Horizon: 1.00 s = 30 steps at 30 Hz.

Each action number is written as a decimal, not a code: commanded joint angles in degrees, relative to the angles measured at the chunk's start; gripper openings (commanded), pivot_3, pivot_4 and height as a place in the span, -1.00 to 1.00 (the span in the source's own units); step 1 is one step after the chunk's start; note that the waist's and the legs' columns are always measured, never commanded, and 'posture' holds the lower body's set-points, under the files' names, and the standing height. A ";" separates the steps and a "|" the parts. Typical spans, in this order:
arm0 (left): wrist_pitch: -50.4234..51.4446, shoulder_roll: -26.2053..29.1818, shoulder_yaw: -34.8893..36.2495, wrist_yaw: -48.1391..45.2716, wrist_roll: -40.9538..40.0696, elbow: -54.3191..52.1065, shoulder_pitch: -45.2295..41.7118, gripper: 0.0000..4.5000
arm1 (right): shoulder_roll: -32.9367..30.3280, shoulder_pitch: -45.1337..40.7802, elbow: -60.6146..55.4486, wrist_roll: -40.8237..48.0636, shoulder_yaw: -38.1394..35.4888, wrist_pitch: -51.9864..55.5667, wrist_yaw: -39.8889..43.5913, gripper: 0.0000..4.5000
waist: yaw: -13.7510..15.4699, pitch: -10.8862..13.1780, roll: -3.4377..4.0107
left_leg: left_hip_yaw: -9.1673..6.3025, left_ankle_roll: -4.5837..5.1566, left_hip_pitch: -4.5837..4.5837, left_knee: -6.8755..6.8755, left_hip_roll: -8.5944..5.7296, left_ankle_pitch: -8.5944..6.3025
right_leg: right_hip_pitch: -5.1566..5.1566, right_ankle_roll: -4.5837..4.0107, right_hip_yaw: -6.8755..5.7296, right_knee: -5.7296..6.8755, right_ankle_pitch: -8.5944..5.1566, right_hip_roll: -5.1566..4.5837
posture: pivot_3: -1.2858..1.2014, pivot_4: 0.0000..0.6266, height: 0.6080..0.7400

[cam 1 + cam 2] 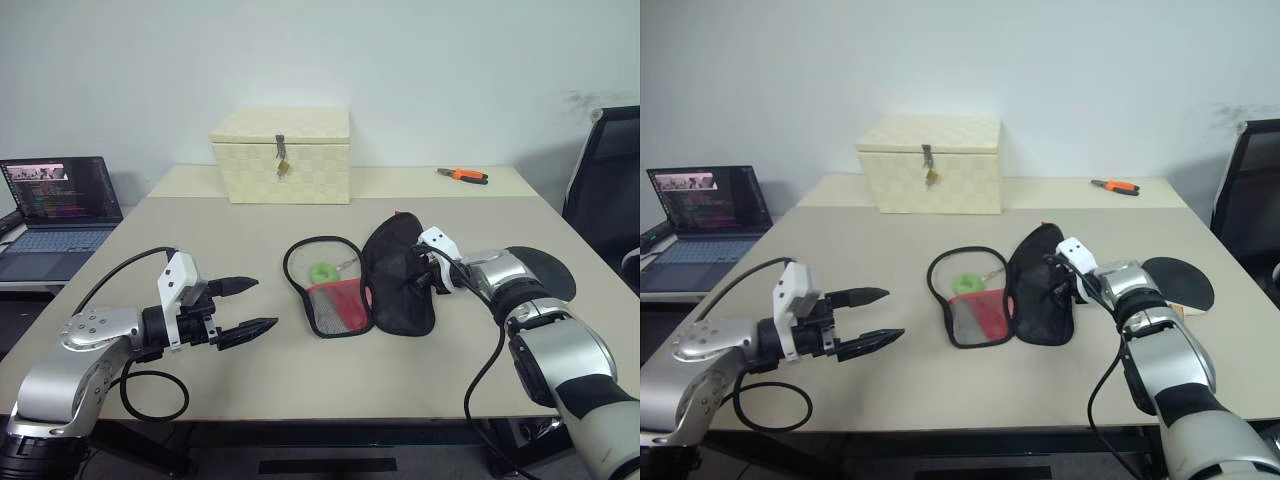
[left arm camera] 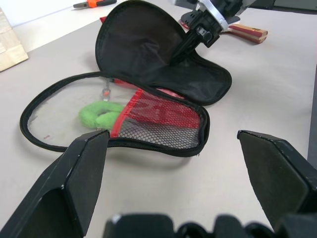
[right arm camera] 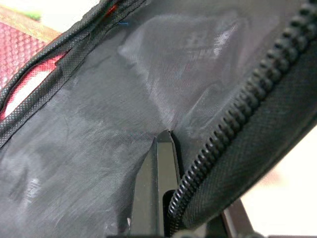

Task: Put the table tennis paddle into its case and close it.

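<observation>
Pinching the case's raised flap in my right jaws, left jaws spread wide; paddle handle points toward the worktop's near edge.

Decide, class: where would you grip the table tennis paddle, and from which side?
Grip the wooden handle, coming from the robot's right. The table tennis paddle lies flat, its face too wide for a gripper, and the case blocks its other side.

A cream latched box sits at twelve o'clock on the worktop, orange-handled pliers at two, laptop at ten.
</observation>
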 commanded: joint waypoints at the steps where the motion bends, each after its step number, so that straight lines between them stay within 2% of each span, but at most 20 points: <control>1: -1.05 0.43 1.08 -0.23 -0.52 -1.43 -0.86 1.00 | -0.08 -2.04 0.38 -0.82 -1.93 -1.90 -2.66 -0.55 | 0.00 0.00 0.00 | 0.00 0.00 0.00 0.01 0.00 0.00 | 0.00 0.00 0.00 0.02 0.00 0.00 | 0.03 -0.52 1.00; 6: -0.54 -0.62 0.27 -0.18 -1.33 -1.16 -2.49 1.00 | -1.47 -2.15 0.12 -2.01 -2.68 -4.11 -4.78 0.21 | 0.00 0.00 0.00 | 0.00 0.00 0.00 0.03 -0.01 0.00 | -0.01 0.00 0.00 0.10 0.00 0.00 | 0.03 -0.52 1.00; 11: -0.70 -1.95 -1.11 -0.24 -0.93 -1.16 -3.13 1.00 | -7.00 -0.69 -1.66 -7.86 0.02 -12.16 -8.91 0.99 | 0.15 0.02 0.03 | 0.01 0.00 0.00 0.06 -0.06 0.00 | -0.03 0.01 0.00 0.19 -0.01 -0.02 | 0.03 -0.52 1.00; 14: -0.97 -2.53 -1.88 -0.57 -0.74 -0.91 -3.26 1.00 | -9.90 0.55 -2.89 -7.40 -1.39 -12.26 -8.82 0.99 | 0.24 0.02 0.02 | 0.02 0.00 0.00 0.06 -0.07 0.00 | -0.03 0.02 0.01 0.18 -0.01 -0.03 | 0.03 -0.52 1.00; 17: -1.31 -3.02 -2.49 -1.01 -0.52 -0.13 -4.03 1.00 | -12.04 2.47 -6.00 -3.64 -5.70 -7.87 -9.08 0.99 | 0.24 0.02 0.02 | 0.04 0.00 0.04 0.05 -0.07 0.00 | -0.02 0.00 0.01 0.21 -0.01 -0.02 | 0.03 -0.52 1.00; 22: -1.40 -3.83 -3.25 -1.44 -0.85 0.57 -5.72 1.00 | -14.87 8.88 -14.67 0.38 -14.25 0.38 -19.36 0.99 | 0.36 0.02 0.03 | 0.06 -0.01 0.10 0.09 -0.07 0.01 | -0.01 -0.04 0.05 0.37 -0.03 -0.01 | 0.03 -0.52 1.00; 24: -1.16 -3.94 -3.43 -1.70 -1.27 0.34 -6.12 1.00 | -14.94 13.52 -22.25 2.79 -19.72 6.81 -25.64 0.99 | 0.39 0.02 0.02 | 0.10 -0.01 0.11 0.11 -0.06 0.01 | -0.01 -0.03 0.07 0.41 -0.04 -0.01 | 0.03 -0.52 1.00; 26: -1.09 -3.98 -3.69 -2.04 -1.38 0.46 -6.69 1.00 | -13.82 20.97 -35.22 4.37 -24.86 15.13 -30.57 0.99 | 0.52 0.01 0.02 | 0.10 -0.01 0.09 0.11 -0.07 0.01 | -0.02 -0.03 0.10 0.41 -0.04 -0.01 | 0.03 -0.52 1.00; 30: -1.79 -4.32 -4.48 -2.64 -0.79 1.76 -7.62 1.00 | -8.68 32.64 -59.07 5.85 -32.00 27.79 -39.12 0.99 | 0.45 0.02 0.04 | 0.00 -0.01 0.06 0.12 -0.05 0.01 | -0.03 -0.04 0.17 0.47 -0.05 -0.01 | 0.03 -0.52 1.00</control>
